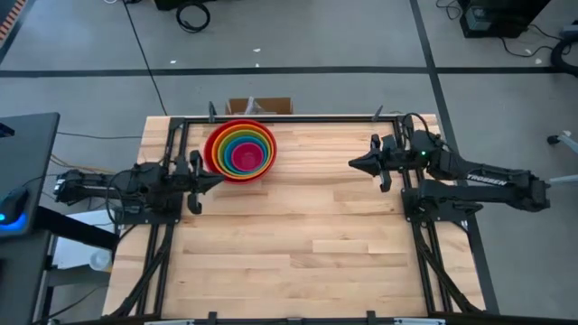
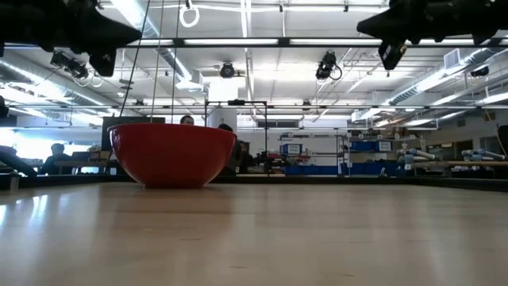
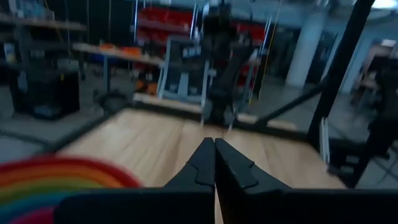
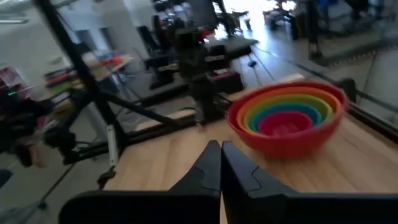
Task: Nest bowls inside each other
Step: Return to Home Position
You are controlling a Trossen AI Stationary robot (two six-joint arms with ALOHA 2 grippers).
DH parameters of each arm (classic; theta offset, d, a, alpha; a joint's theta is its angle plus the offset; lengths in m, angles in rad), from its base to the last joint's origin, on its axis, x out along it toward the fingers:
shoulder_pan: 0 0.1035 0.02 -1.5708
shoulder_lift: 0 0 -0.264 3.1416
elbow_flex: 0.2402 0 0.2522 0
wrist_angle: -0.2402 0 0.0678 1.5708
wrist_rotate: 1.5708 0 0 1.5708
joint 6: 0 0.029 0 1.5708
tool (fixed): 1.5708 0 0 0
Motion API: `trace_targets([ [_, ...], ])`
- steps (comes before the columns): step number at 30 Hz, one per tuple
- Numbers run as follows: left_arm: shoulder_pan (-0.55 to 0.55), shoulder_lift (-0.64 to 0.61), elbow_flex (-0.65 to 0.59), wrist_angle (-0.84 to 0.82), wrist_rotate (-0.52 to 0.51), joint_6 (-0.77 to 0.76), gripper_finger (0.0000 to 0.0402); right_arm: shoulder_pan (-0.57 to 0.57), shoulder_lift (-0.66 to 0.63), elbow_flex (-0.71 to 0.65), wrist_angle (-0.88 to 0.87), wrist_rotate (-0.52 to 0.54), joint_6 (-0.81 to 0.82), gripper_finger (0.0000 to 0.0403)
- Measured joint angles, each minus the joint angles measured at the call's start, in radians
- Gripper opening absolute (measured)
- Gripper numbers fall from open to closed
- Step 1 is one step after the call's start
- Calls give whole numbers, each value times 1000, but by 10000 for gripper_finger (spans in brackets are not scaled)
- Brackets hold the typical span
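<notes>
The bowls [image 1: 240, 150] stand as one nested stack at the table's far left: red outermost, then orange, yellow, lime green and blue, with magenta pink [image 4: 285, 123] in the middle. The red bowl [image 2: 172, 153] rests on its base on the wood. My left gripper [image 1: 219, 181] is shut and points level toward the table's right, just near of the stack and above the table. My right gripper [image 1: 352, 163] is shut too, at the far right, pointing level toward the stack. Its shut fingers [image 4: 210, 163] hold nothing. The stack's rim [image 3: 56, 177] shows beside the left fingers.
A small cardboard box [image 1: 259, 106] sits just beyond the table's far edge, behind the stack. Black frame rails [image 1: 298, 118] run along the far edge and both sides. Bare wood [image 1: 307, 235] stretches across the middle and near part of the table.
</notes>
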Motion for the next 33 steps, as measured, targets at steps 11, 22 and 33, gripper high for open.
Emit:
trace_targets([
  [11,0,-109,10,-40,0,124,4,-145,-76,0,33,-138,-28,5],
  [22,0,-229,-20,-201,38,117,4,-194,-145,-58,2,-216,4,5],
  [33,0,-236,-159,-55,125,59,4,-161,-159,-262,266,-203,71,4],
])
